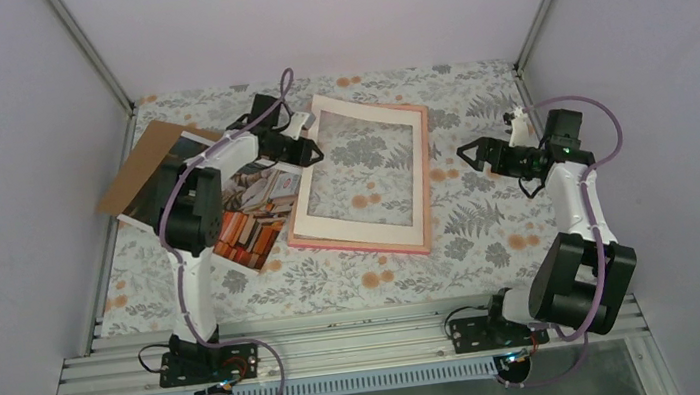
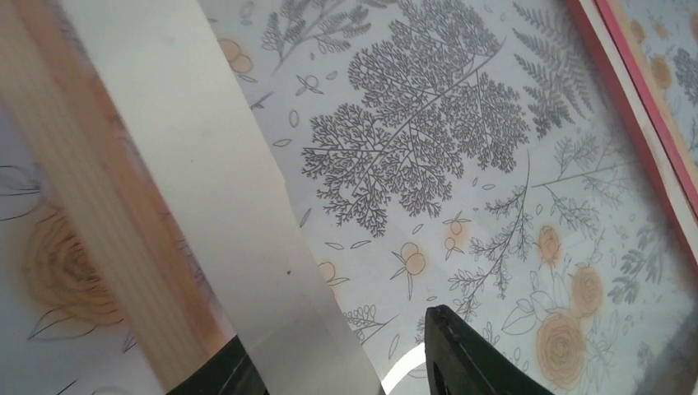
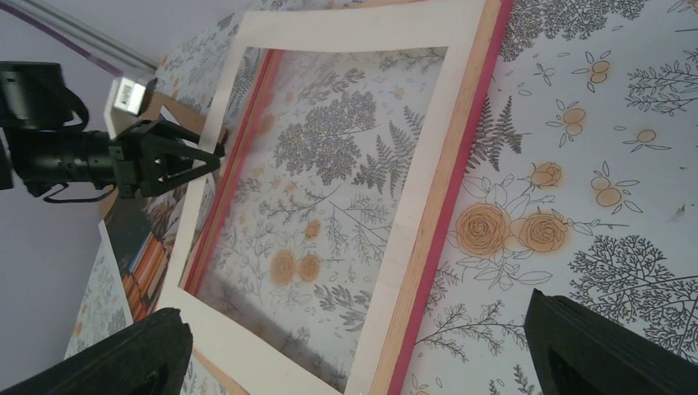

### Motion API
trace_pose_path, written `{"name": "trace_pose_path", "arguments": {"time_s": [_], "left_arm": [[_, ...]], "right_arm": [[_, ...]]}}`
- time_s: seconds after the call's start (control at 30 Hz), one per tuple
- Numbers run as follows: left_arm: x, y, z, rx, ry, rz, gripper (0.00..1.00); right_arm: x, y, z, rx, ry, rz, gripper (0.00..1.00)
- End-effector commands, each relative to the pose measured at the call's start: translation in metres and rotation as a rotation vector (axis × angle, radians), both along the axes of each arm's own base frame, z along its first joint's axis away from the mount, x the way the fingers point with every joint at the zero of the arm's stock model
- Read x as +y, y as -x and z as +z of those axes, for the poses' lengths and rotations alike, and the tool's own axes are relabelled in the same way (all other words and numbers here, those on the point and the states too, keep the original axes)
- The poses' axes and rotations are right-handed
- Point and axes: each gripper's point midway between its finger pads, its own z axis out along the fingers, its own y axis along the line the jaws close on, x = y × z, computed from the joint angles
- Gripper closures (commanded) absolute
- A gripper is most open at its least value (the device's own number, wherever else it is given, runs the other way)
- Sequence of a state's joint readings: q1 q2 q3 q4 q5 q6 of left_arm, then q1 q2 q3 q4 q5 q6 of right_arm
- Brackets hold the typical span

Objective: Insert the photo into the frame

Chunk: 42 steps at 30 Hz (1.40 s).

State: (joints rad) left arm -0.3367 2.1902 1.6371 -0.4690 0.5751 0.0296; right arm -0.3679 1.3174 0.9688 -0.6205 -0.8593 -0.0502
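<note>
The pink frame (image 1: 422,184) lies mid-table with a cream window mat (image 1: 366,224) askew on it. The photo (image 1: 254,227) lies left of the frame, partly under my left arm, with its stacked books showing. My left gripper (image 1: 312,148) is at the frame's left edge, open. In the left wrist view its jaws stand apart around the mat's cream strip (image 2: 206,164), with a gap on the right-hand side. My right gripper (image 1: 467,155) hovers open to the right of the frame (image 3: 449,197). From the right wrist, a corner of the photo (image 3: 144,263) shows behind the frame.
A brown cardboard board (image 1: 136,168) lies at the back left, partly under the photo. White walls close in the floral table on the left, the back and the right. An aluminium rail (image 1: 344,344) with the arm bases runs along the near edge.
</note>
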Motion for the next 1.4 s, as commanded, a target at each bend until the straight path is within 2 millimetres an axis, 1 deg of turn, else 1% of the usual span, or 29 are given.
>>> {"name": "trace_pose_path", "arguments": {"time_s": [0.0,0.13,0.2,0.3,0.4,0.47,0.53,0.67,0.77,0.83,0.9,0.97,1.07,1.2,1.37], "left_arm": [[0.004,-0.007,0.057,-0.187,-0.046,0.011,0.55],[0.016,-0.005,0.078,-0.315,-0.155,0.018,0.35],[0.022,0.001,0.083,-0.364,-0.196,0.005,0.25],[0.03,0.014,0.085,-0.384,-0.23,-0.022,0.15],[0.044,0.023,0.083,-0.382,-0.26,-0.019,0.17],[0.059,0.032,0.083,-0.392,-0.298,-0.017,0.19],[0.074,0.04,0.081,-0.428,-0.365,-0.024,0.19],[0.105,0.069,0.07,-0.488,-0.513,-0.072,0.18],[0.127,0.097,0.057,-0.506,-0.612,-0.117,0.18],[0.138,0.115,0.05,-0.503,-0.649,-0.142,0.18],[0.142,0.131,0.043,-0.493,-0.672,-0.163,0.18],[0.144,0.145,0.029,-0.463,-0.707,-0.173,0.18],[0.142,0.159,0.012,-0.42,-0.732,-0.179,0.19],[0.131,0.167,-0.001,-0.405,-0.745,-0.184,0.19],[0.126,0.164,-0.018,-0.42,-0.834,-0.179,0.19]], "right_arm": [[0.001,-0.001,0.007,-0.035,-0.008,0.004,0.0],[0.002,-0.002,0.008,-0.051,0.003,0.01,0.0],[0.003,-0.002,0.009,-0.06,0.007,0.013,0.0],[0.006,-0.002,0.007,-0.065,0.008,0.019,0.0],[0.012,-0.001,0.006,-0.074,0.01,0.034,0.0],[0.016,0.0,0.007,-0.083,0.015,0.044,0.0],[0.021,0.001,0.007,-0.09,0.023,0.054,0.0],[0.03,0.005,0.007,-0.105,0.037,0.075,0.0],[0.036,0.007,0.007,-0.114,0.037,0.088,0.0],[0.039,0.008,0.005,-0.113,0.034,0.093,0.0],[0.042,0.008,0.004,-0.113,0.031,0.098,0.0],[0.043,0.008,0.003,-0.115,0.027,0.1,0.0],[0.045,0.007,0.003,-0.115,0.023,0.103,0.0],[0.046,0.007,0.005,-0.116,0.023,0.104,0.0],[0.045,0.009,0.008,-0.121,0.029,0.1,0.0]]}}
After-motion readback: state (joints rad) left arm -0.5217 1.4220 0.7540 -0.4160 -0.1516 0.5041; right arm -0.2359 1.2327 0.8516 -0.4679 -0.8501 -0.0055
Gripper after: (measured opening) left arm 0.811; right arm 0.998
